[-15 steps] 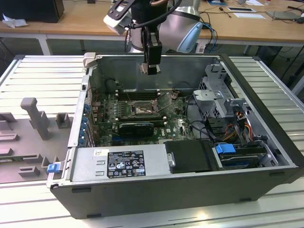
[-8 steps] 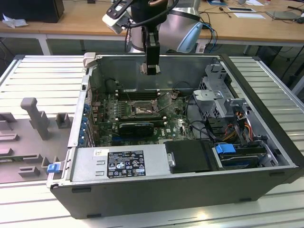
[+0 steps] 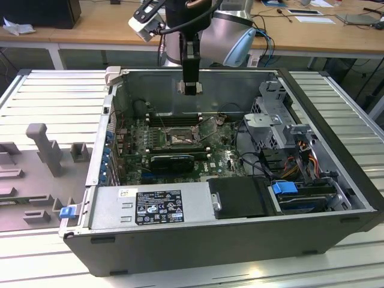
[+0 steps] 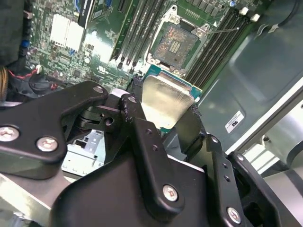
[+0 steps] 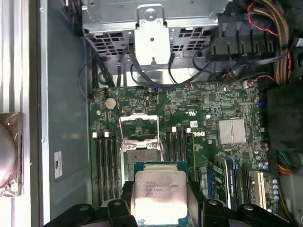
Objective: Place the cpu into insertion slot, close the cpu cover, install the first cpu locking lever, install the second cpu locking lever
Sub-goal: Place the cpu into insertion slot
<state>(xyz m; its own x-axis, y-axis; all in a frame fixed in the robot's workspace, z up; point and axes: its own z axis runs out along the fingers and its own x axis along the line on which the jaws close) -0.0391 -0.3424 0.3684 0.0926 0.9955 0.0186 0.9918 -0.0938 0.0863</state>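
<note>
The chip (image 4: pixel 166 97) hangs in the air, flat and face up, pinched edge to edge by the claw (image 4: pixel 165 105). Its two black fingers (image 4: pixel 138 120) press on opposite sides, so the silver top and the underside are left untouched, probably to spare the contacts underneath. In the first wrist view the chip (image 5: pixel 158 195) sits level between the finger ends, which suits a straight drop into a seat of the same shape.

That seat is the socket (image 4: pixel 176 45), lying below the chip and a little off to one side of it, with its tan pin field bare. The chip is well clear of it, not yet lined up over the frame. In the first wrist view the cover plate (image 5: pixel 138 126) looks swung up and back from the socket (image 5: pixel 140 154), leaving the opening free. The thin wire arms beside it seem released too, though their exact position is hard to read.

Long memory slots (image 5: pixel 105 163) flank the socket on the green board (image 5: pixel 189 101), so there is little room to either side. From the exterior view, the claw (image 3: pixel 191 87) reaches down into the open computer case (image 3: pixel 198 252) from above, near its back wall.
</note>
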